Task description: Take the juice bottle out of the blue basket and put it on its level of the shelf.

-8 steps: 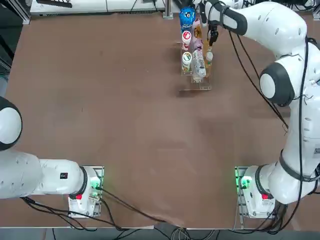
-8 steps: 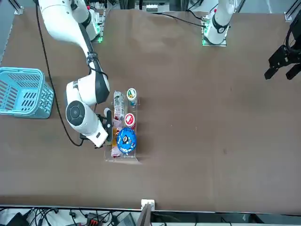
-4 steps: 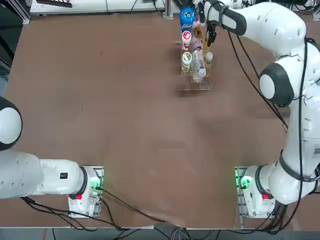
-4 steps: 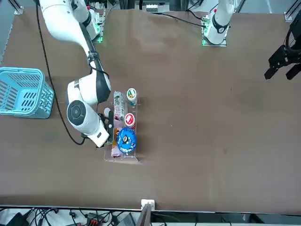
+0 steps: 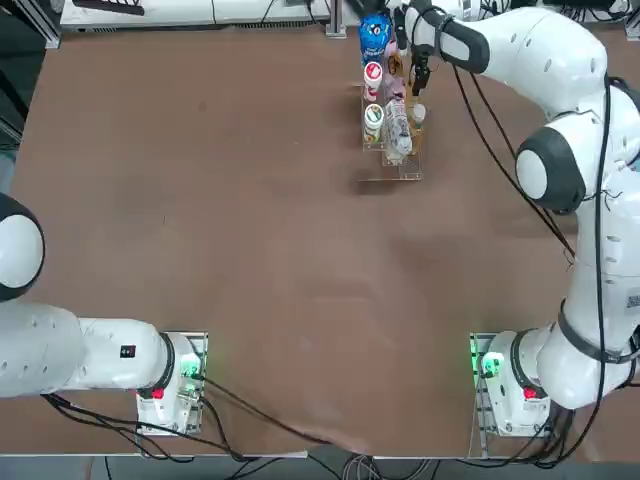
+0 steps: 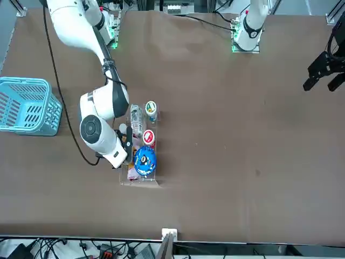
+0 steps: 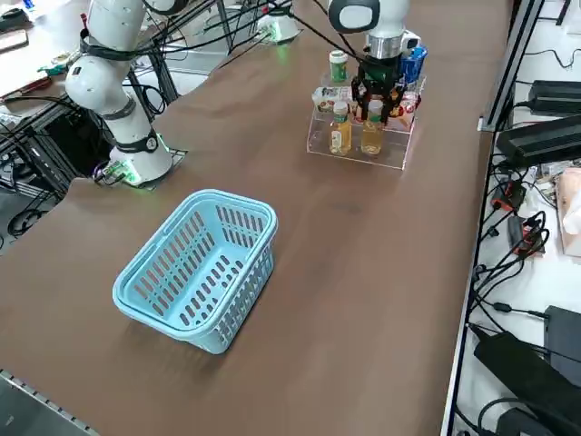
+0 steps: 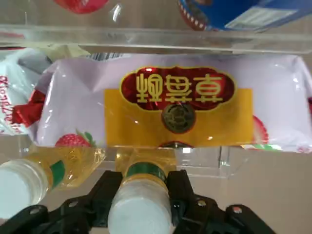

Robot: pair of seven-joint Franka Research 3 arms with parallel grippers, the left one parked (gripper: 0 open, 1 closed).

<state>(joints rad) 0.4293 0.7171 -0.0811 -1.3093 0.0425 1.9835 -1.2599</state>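
— Wrist view: what are you holding?
— My fingers clamp the juice bottle by its cap, upright, its twin just beside, so it settles on the shelf level; blue basket well apart.

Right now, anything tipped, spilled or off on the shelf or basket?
Nothing stands out. Right claw is shut on the juice bottle, upright at the shelf beside its twin. Blue basket sits upright and empty.

On the table, the blue basket lies at about seven o'clock from the shelf, well apart, with the juice bottle beside its twin on the shelf's lowest level.
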